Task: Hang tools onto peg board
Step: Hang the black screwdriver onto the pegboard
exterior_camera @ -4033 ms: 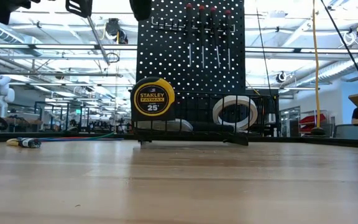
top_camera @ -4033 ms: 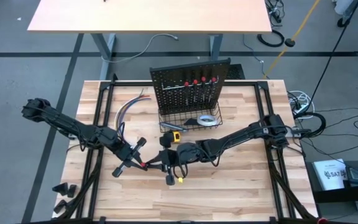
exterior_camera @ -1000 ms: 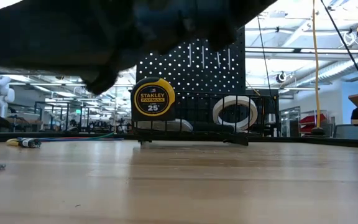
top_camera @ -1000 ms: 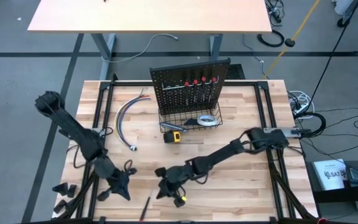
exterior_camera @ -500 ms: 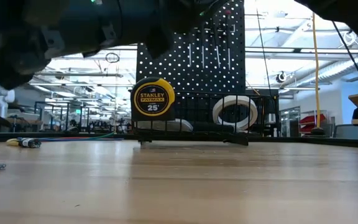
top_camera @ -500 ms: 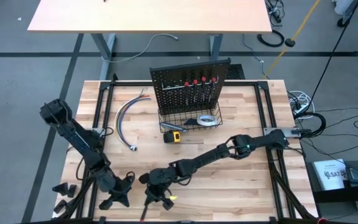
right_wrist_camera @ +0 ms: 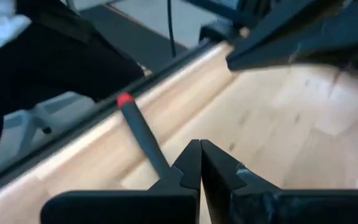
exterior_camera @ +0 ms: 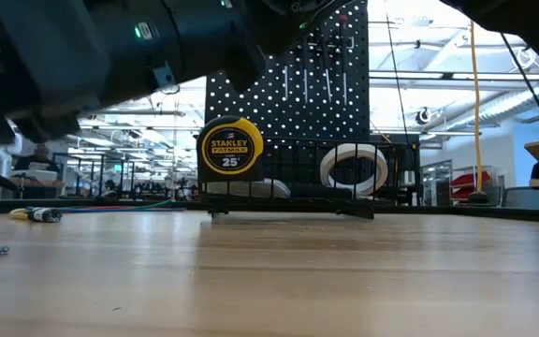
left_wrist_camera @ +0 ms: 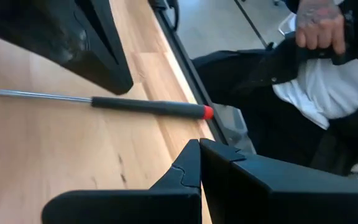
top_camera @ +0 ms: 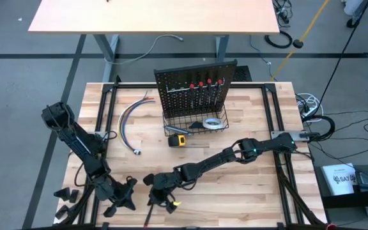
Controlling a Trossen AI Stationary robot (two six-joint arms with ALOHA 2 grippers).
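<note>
1. A loose screwdriver (left_wrist_camera: 148, 107) lies flat on the desk (top_camera: 248, 191) right at the near edge. Its long axis runs roughly crosswise to that edge, the red end of the handle toward the edge and the bare metal shaft pointing back in over the desk.
2. The right hand (top_camera: 160, 200) hangs low just beside it, fingers pressed together and holding nothing.
3. The left hand (top_camera: 121, 201) sits a little to the side near the same edge, also closed and empty.
4. The peg board (top_camera: 195, 89) stands upright at the far side, with four screwdrivers (top_camera: 203, 89) hung in a row, red ends up and shafts pointing down.
5. A tape measure (exterior_camera: 231, 148) stands in front of the board's basket (exterior_camera: 288, 192), and a white tape roll (exterior_camera: 354, 168) sits inside it.
6. Against a second ago, the right arm has moved sideways, to the loose screwdriver; four seconds ago both hands met mid-desk.
7. Beyond the desk edge a person sits, one hand (left_wrist_camera: 319, 25) visible.
</note>
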